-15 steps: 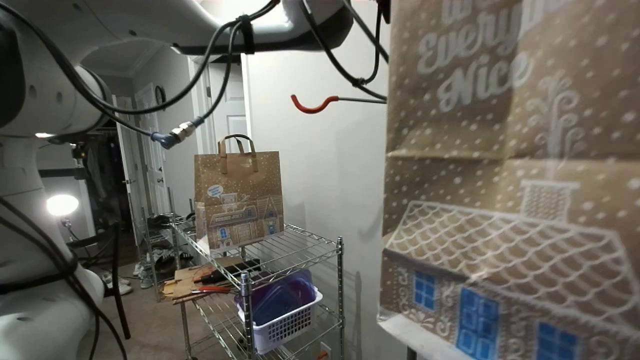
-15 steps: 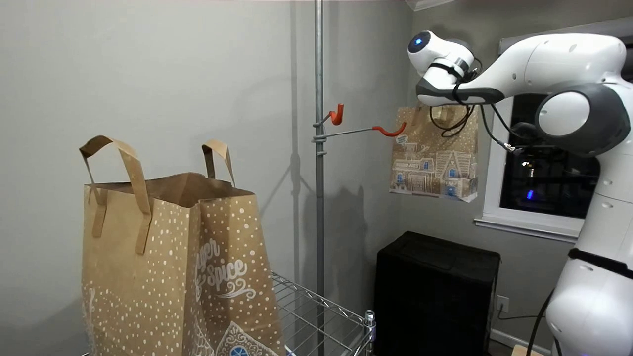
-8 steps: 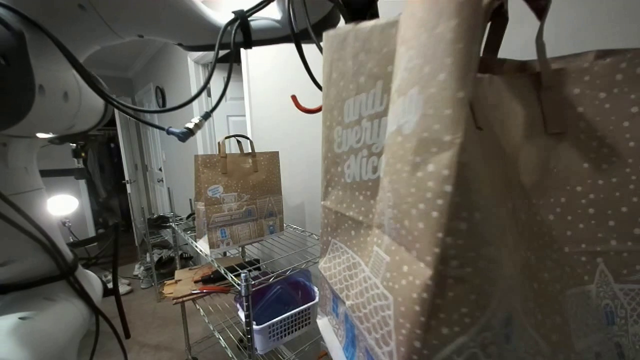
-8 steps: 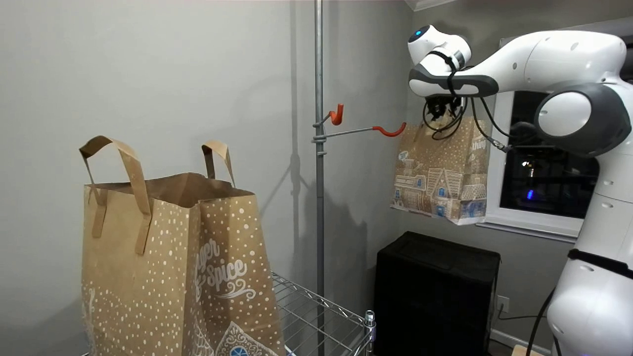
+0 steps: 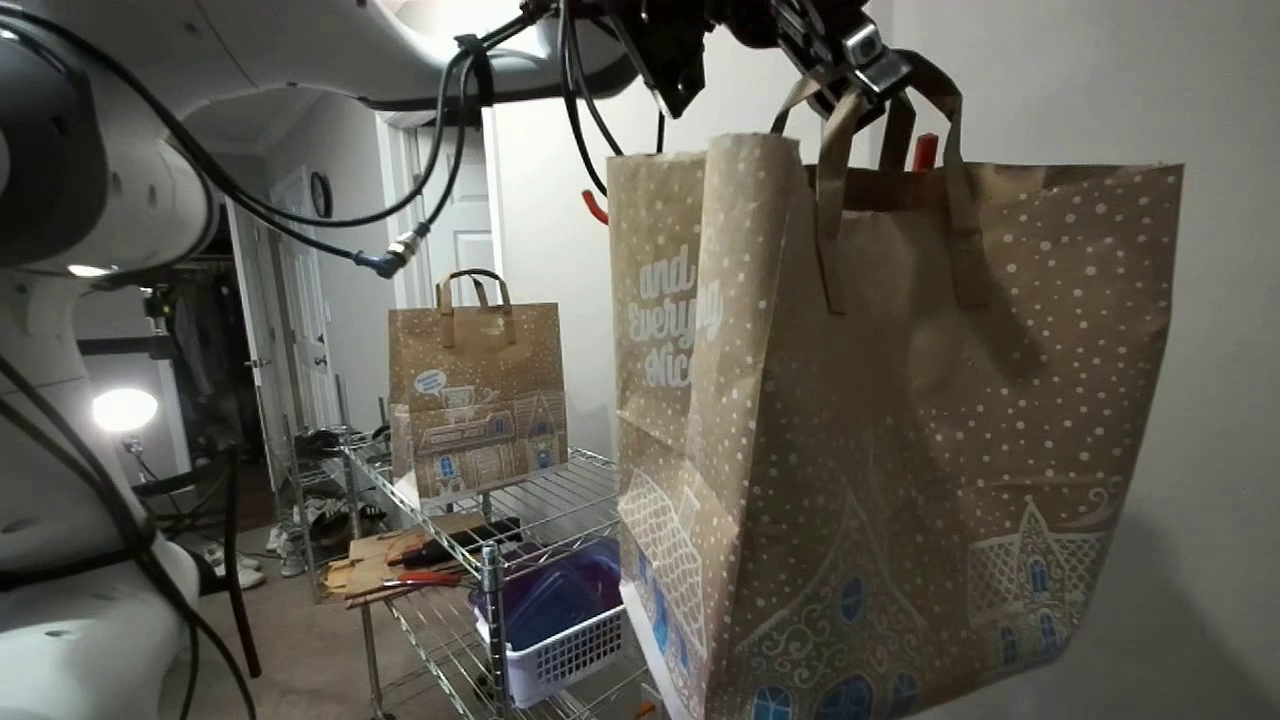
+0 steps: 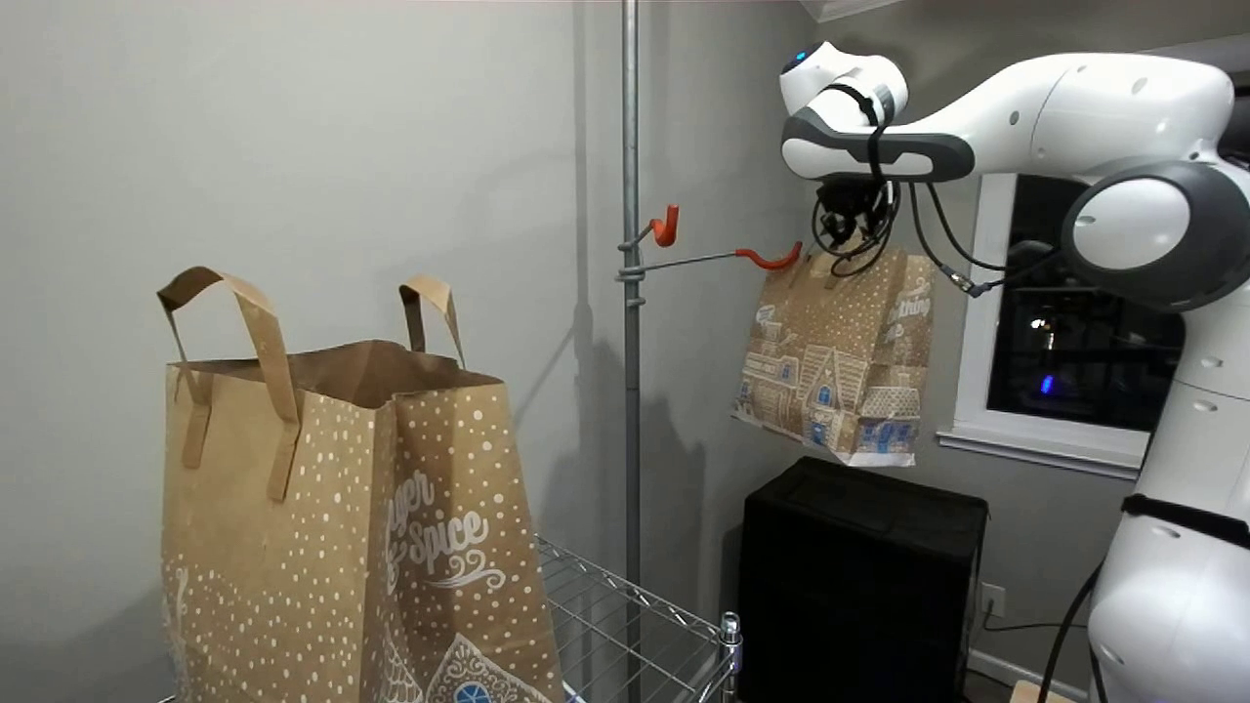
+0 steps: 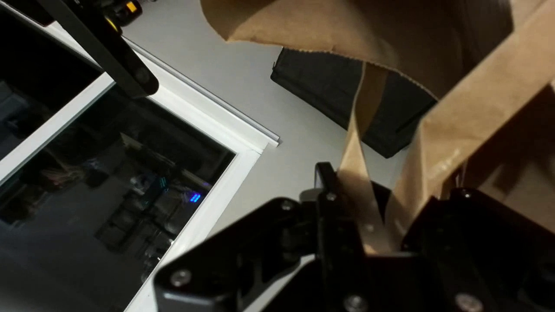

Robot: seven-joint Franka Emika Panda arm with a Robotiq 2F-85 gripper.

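Paper bag [image 5: 880, 430] nearer red hook [image 6: 771, 261], handles [image 7: 468, 117] in gripper [image 5: 860, 85] above.

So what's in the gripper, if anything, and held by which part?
A bag, by the handle, pinched in the gripper. Can't tell if both handles are caught.

Creased, matt paper bag [image 5: 890, 420]
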